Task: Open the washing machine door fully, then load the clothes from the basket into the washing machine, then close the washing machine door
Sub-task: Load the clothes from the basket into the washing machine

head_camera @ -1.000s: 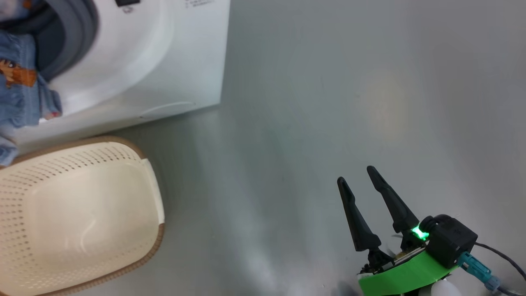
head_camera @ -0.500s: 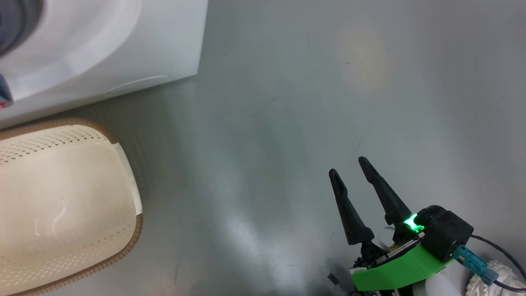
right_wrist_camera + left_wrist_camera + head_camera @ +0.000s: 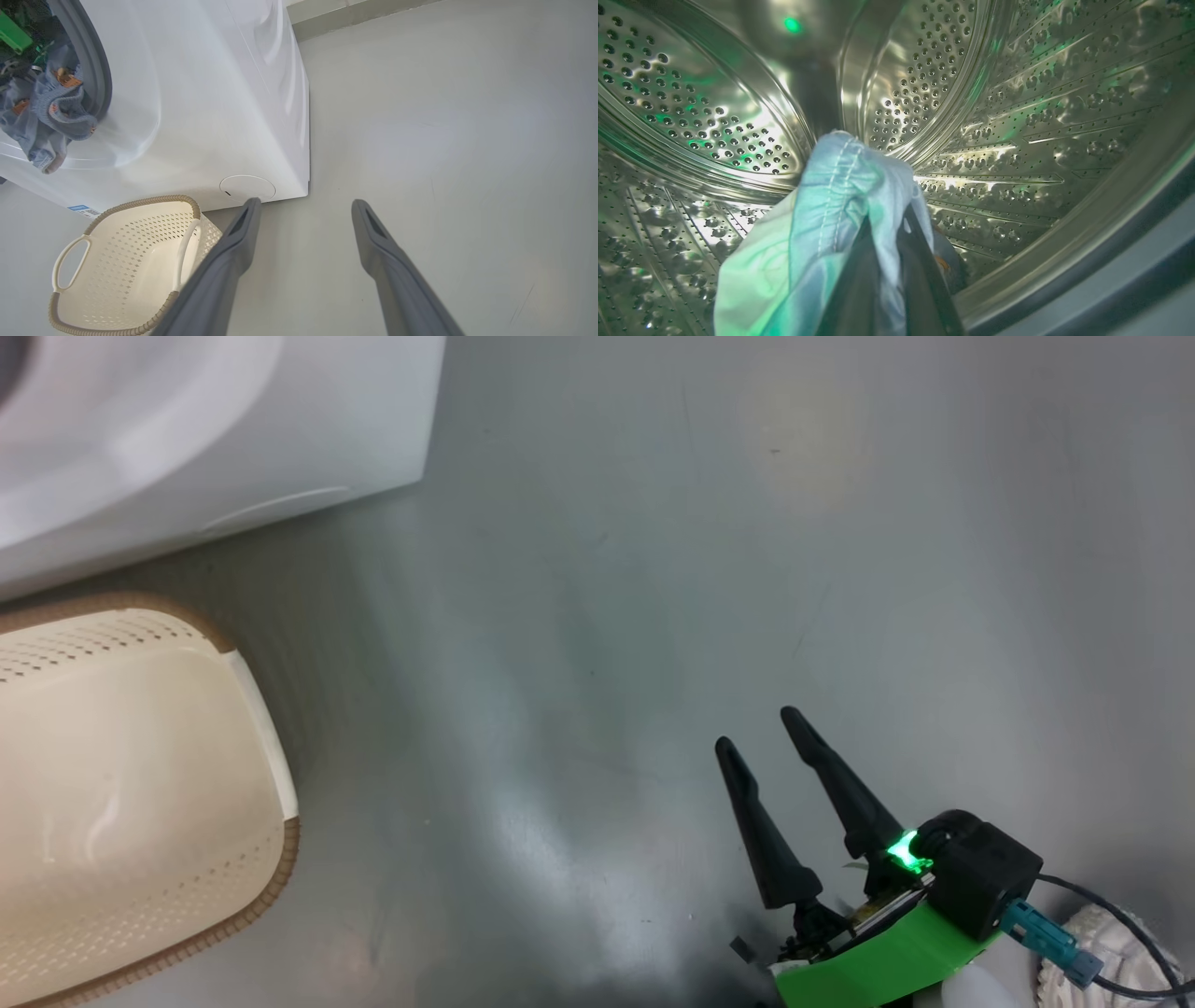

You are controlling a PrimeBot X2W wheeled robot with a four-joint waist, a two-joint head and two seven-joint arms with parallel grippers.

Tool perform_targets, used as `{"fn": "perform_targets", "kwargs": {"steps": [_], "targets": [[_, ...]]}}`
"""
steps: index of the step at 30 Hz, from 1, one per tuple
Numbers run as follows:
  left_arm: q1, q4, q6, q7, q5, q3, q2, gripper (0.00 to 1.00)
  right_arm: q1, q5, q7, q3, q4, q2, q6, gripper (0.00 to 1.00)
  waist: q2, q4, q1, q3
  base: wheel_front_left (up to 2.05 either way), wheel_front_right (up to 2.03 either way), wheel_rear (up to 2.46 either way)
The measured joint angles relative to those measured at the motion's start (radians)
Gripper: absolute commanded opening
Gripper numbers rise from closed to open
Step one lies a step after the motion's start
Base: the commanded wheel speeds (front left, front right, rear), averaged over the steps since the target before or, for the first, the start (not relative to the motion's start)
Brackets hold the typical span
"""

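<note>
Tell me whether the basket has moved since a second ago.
No. The basket sits just as close to the washing machine; both slid left together in the head view, so the camera turned.

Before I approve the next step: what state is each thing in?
clothes: partly in the drum, some hanging over the seal.
left gripper: shut on the clothes, inside the drum.
right gripper: open, holding nothing.
basket: upright, empty.
washing machine: mouth uncovered.
</note>
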Motion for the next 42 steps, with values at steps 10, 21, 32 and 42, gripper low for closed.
{"fn": "perform_targets", "kwargs": {"steps": [10,21,32,42], "targets": [[-0.129,0.072,0.0,0.102,-0.052,-0.056,0.033,0.0,0.0,0.021,0.0,0.036,-0.007,0.0,0.0,1.0,0.0,-0.018,0.0,0.056,0.0,0.0,0.0],[-0.247,0.073,0.0,0.078,-0.054,-0.097,0.079,0.0,-0.005,0.025,0.0,0.081,-0.015,0.001,0.0,1.0,0.0,-0.028,0.0,0.133,0.0,0.0,0.0],[-0.32,-0.024,0.0,-0.082,0.021,-0.106,0.105,0.0,-0.021,0.04,0.0,0.11,-0.02,0.002,0.0,1.0,0.0,-0.048,0.0,0.164,0.0,0.0,0.0],[-0.223,-0.03,0.0,-0.082,0.014,-0.074,0.064,1.0,-0.046,0.042,0.0,0.074,-0.011,0.001,0.0,1.0,0.0,-0.017,0.0,0.136,0.0,0.0,0.0]]}}
